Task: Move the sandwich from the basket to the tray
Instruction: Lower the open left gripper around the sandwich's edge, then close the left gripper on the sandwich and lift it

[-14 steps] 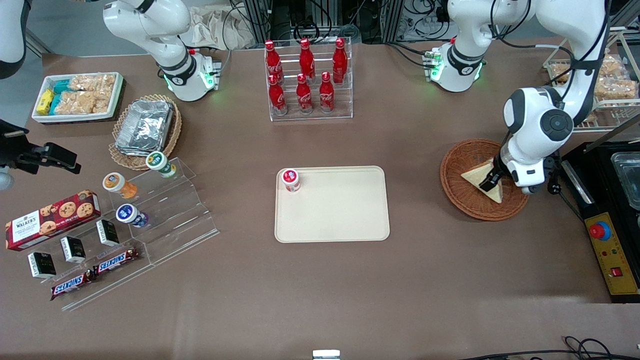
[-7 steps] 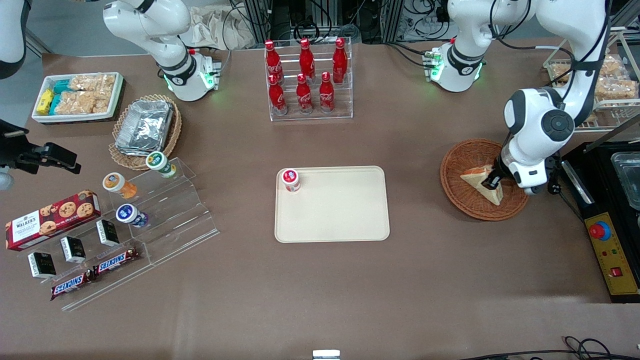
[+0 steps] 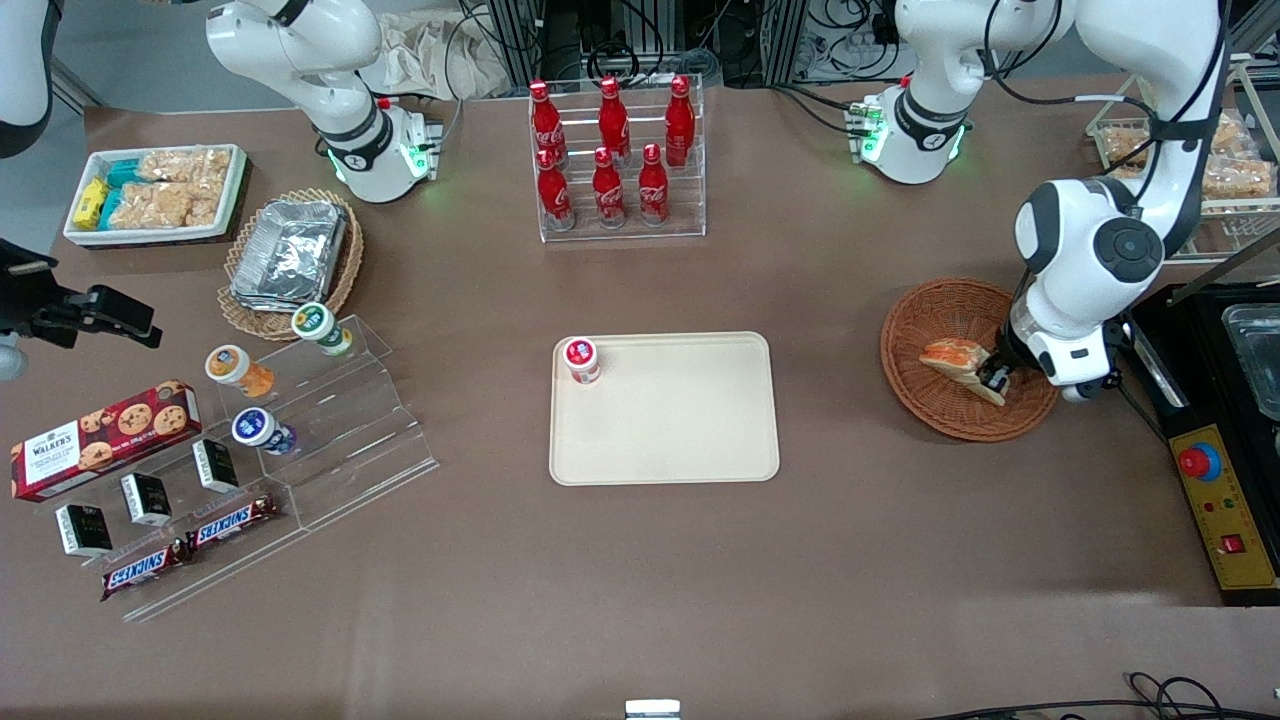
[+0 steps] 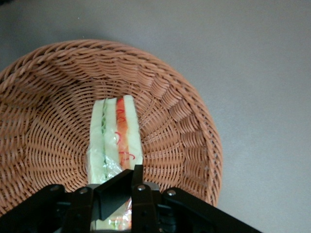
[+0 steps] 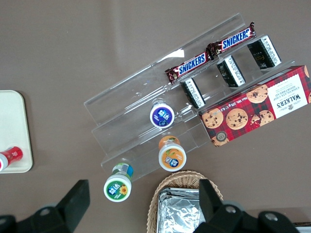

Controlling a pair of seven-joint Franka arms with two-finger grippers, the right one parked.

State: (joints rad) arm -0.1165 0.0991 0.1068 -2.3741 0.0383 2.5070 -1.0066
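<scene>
1. The flat rectangular cream-beige plastic tray (image 3: pixel 680 430) is set at the middle of the table, well apart from the basket. Most of its floor is bare, with only a small red-lidded cup (image 3: pixel 581 358) standing in the corner farther from the front camera, toward the parked arm's end, so a landing place appears to be left for the sandwich.
2. The round, shallow, reddish-brown woven wicker basket (image 3: pixel 940 310) (image 4: pixel 184 121) is found toward the working arm's end. The triangular wedge of white-bread sandwich (image 3: pixel 950 356) (image 4: pixel 116 131) is seen inside it, tipped onto its edge so that the orange-red and green filling faces upward.
3. The left arm's gripper (image 3: pixel 992 378) (image 4: pixel 127 194) is held low over the basket, and its fingers are clamped on the wedge's end. The tilt is judged to come from a grasp at one end, made so the wedge can be lifted over the rim.
4. A plain brown table surface (image 3: pixel 640 580) is shown. Toward the parked arm's end, a white bin of snack packets (image 3: pixel 155 192), a tan lacy basket of foil trays (image 3: pixel 290 250) and a clear stepped stand (image 3: pixel 330 430) are arranged; a clear rack of red bottles (image 3: pixel 615 160) is placed farther from the camera than the tray; a black machine (image 3: pixel 1230 400) is set at the working arm's end.
</scene>
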